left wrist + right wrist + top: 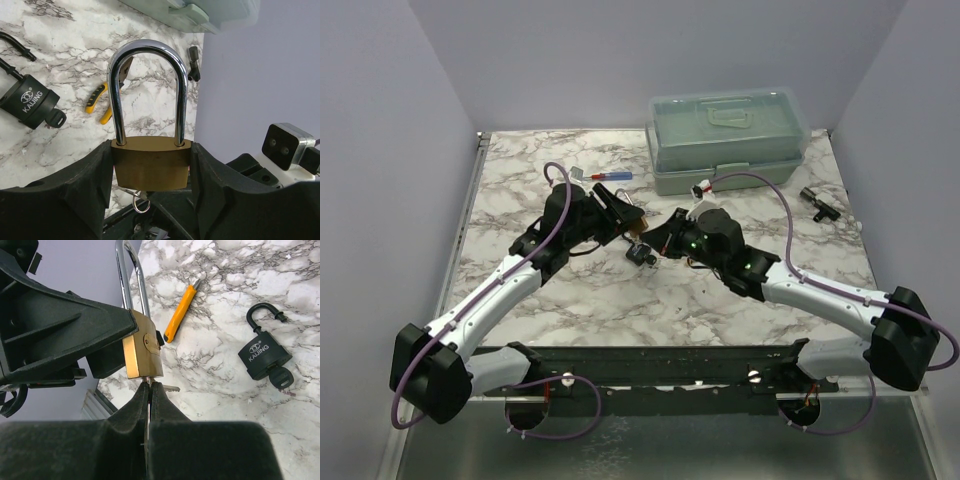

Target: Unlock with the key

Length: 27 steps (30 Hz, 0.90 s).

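Key (169, 388) pinched between the closed fingers of the right gripper (150, 390), at the underside of the brass padlock (141, 352). Left gripper (151, 172) partway spread, clamping that padlock's body on both sides. Farther off on the marble table (225, 285), black padlock (264, 356) lettered KAIJING, shackle swung loose.

This looks like a robot lab: a small test cell, not a home or a shop. Plain lilac walls (620, 60) close in a marble-pattern table (620, 310) on three sides. A green toolbox (728, 140) stands by the back wall. Well in front of the toolbox, at the table's near edge, a black rail (660, 362) carries a left arm (500, 290) and a right arm (820, 290). Left of the toolbox lies a screwdriver (610, 176). In front of it lie pliers (97, 102) and a black padlock (262, 355). Right of it is a small black thing (818, 204), maybe a tool part.
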{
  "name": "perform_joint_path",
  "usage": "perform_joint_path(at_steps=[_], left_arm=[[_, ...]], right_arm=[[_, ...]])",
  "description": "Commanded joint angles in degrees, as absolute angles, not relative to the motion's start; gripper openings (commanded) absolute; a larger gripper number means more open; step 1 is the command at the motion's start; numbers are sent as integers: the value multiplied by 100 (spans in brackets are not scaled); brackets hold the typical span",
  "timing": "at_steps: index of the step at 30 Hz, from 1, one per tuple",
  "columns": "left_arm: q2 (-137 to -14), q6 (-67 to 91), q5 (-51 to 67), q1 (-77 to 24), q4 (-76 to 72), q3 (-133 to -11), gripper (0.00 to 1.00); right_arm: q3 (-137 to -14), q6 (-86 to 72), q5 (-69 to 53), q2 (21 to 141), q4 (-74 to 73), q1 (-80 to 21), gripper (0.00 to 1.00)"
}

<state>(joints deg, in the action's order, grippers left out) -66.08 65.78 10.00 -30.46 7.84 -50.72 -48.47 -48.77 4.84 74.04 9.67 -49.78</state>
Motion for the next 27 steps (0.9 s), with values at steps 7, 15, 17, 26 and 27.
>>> perform_joint_path(at_steps=[7,15,17,26,27], left_arm=[[-6140,6926,2044,-3317,-221,-5107,0],[-6044,7011,2199,-3327,-516,-5106,0],[-6023,7026,2243,-3339,-598,-5114,0],[-5870,6986,2450,-3356,-1004,-5074,0],[-5857,6971,2456,-3356,-1024,-5072,0]], right_arm=[[-4542,-5084,525,7396,1617,-4734,0],[-4417,-5230,146,7381,2146,-4555,0],[-4384,-5304,40,7390,2300,-4483,0],[-4314,-5446,-651,7424,2915,-4324,0],[-4302,-5482,-734,7422,2982,-4304,0]])
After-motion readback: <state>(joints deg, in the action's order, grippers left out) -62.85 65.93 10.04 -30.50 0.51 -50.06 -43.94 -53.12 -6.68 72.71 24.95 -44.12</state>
